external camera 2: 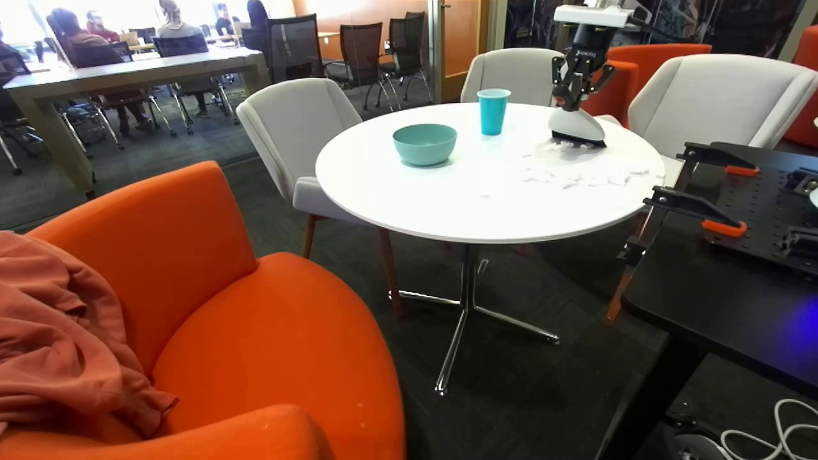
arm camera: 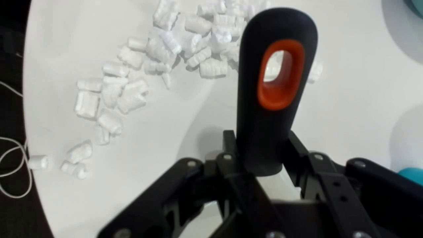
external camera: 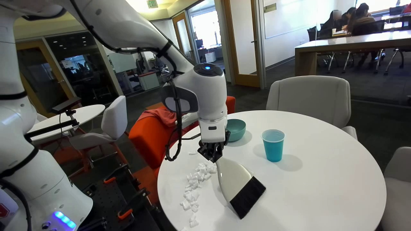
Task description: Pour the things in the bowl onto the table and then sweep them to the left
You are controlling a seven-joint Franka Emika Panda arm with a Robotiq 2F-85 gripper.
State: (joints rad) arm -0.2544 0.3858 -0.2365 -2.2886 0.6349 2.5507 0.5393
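White and round, the table is our sweeping ground. Our gripper grasps the brush by its handle, jaws parted only by its thickness, leaving the bristles free. In an exterior view, the bowl stands at the far side, the cup to its right, perhaps clear of our stroke; foam pieces lie left of the brush, seemingly awaiting it.

Three cameras, all angled down at a round white table.
In an exterior view, close by the white robot arm; in an exterior view, farther back, facing across the table over an orange armchair. Round teal bowl in both exterior views. Wrist view: nearest, steeply down past the black two-finger gripper; small white foam pieces in all three.
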